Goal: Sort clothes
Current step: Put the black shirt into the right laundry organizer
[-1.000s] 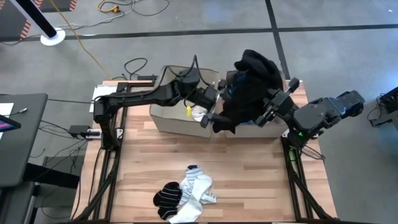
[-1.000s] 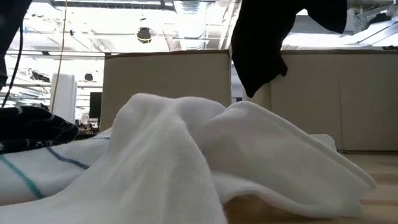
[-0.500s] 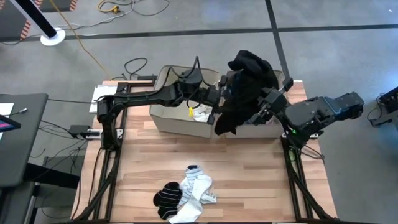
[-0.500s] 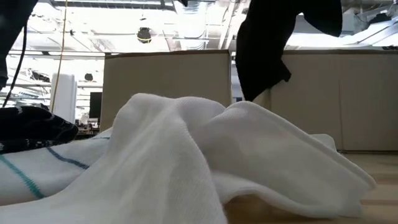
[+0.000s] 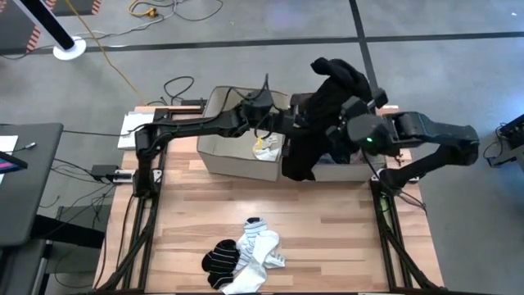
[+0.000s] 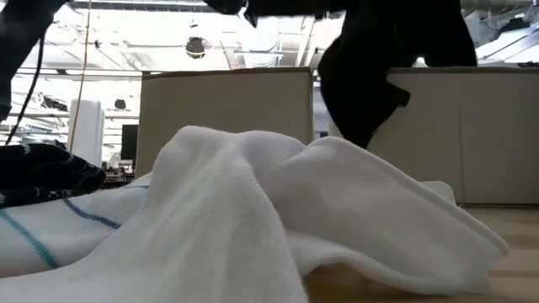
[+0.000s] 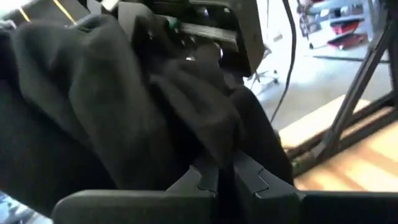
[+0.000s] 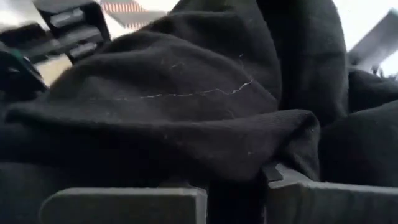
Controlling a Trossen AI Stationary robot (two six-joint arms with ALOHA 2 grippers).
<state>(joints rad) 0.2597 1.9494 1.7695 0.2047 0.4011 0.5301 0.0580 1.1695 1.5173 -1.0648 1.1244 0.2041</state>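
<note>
both tools [image 5: 304, 124] [image 5: 337, 123] clamping black garment [image 5: 315, 131] over bins [image 5: 237, 157]

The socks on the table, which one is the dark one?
The black striped sock, at the left end of the pile; the other socks beside it are mostly white.

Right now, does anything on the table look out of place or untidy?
Yes. The black garment hangs between both claws over the two bins, draping down the front instead of inside. The socks lie in a loose heap near the table's front edge.

Readable text, labels, brands, numbers, signs: none legible in any view.
</note>
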